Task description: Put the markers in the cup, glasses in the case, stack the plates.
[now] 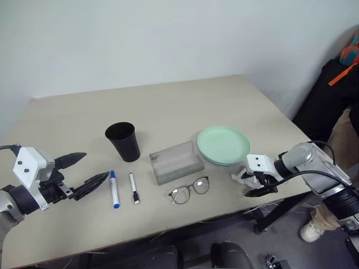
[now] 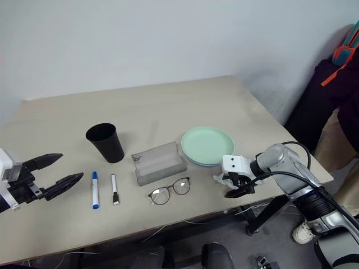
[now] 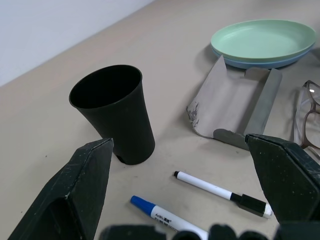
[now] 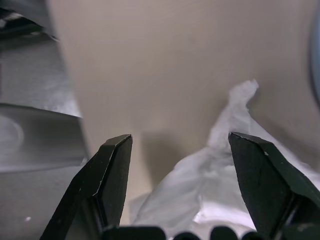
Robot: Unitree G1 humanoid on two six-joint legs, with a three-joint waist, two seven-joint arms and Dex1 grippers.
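Beige table [image 1: 168, 101] against a white wall. Left gripper [image 1: 81, 171] hovers level at the table's left, fingers spread wide, empty; blue marker [image 1: 114, 189] and black marker [image 1: 134, 188] just beside it, cup [image 1: 123, 141] behind them. Right gripper [image 1: 255, 186] tilts down at the right edge, released, over the crumpled tissue [image 4: 200, 195]. Green plate [image 1: 223, 144] stacked on the blue one, case [image 1: 175, 162] open, glasses [image 1: 189, 190] in front of it.
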